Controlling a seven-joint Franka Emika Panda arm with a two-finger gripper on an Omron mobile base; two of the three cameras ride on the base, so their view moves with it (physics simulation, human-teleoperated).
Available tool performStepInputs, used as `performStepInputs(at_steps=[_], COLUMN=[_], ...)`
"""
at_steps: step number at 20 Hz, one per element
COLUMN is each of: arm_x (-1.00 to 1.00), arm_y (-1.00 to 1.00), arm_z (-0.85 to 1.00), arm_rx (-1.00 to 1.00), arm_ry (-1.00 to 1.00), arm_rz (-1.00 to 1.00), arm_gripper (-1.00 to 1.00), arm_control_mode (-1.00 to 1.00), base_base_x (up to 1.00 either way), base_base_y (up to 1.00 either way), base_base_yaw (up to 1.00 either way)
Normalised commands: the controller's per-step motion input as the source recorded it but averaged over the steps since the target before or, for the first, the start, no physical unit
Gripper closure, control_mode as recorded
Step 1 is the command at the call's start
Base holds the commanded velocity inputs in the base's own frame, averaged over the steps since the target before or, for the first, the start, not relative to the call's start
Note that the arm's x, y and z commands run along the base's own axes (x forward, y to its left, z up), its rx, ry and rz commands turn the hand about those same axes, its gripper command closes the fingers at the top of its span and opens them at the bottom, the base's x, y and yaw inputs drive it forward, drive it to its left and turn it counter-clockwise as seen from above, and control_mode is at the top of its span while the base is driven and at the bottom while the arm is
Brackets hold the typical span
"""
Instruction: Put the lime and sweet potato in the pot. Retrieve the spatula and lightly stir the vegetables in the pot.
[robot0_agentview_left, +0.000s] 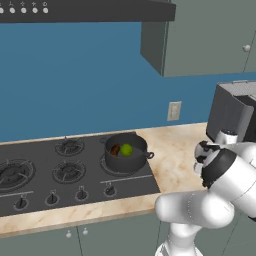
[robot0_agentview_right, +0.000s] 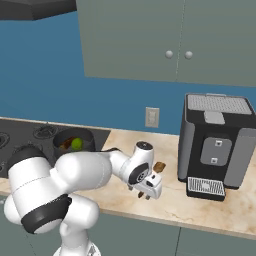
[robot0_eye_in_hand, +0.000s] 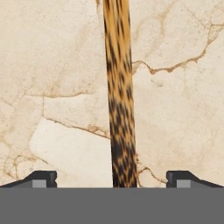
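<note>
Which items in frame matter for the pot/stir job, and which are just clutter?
Job:
- pot on the stove, lime and sweet potato already inside
- spatula, handle lying on the counter between the fingertips
- gripper, open above the handle

Clutter:
- coffee machine on the counter
- wall outlet
- the other burners

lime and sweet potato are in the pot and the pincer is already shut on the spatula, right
Not quite. The lime and sweet potato are in the pot, but the pincer is open, one fingertip on each side of the spatula, as the hand view shows.
</note>
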Motion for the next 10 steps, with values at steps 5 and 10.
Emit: performStepInputs(at_steps=[5,10], arm_x=[0.0,0.0], arm_y=[0.0,0.0], arm_z=[-0.15,0.0], arm_rx=[0.0,0.0], arm_ry=[0.0,0.0], arm_rz=[0.0,0.0], arm_gripper=[-1.0,1.0], arm_control_mode=[-1.0,-1.0], base_base_x=[0.0,0.0], base_base_y=[0.0,0.0], base_base_yaw=[0.0,0.0])
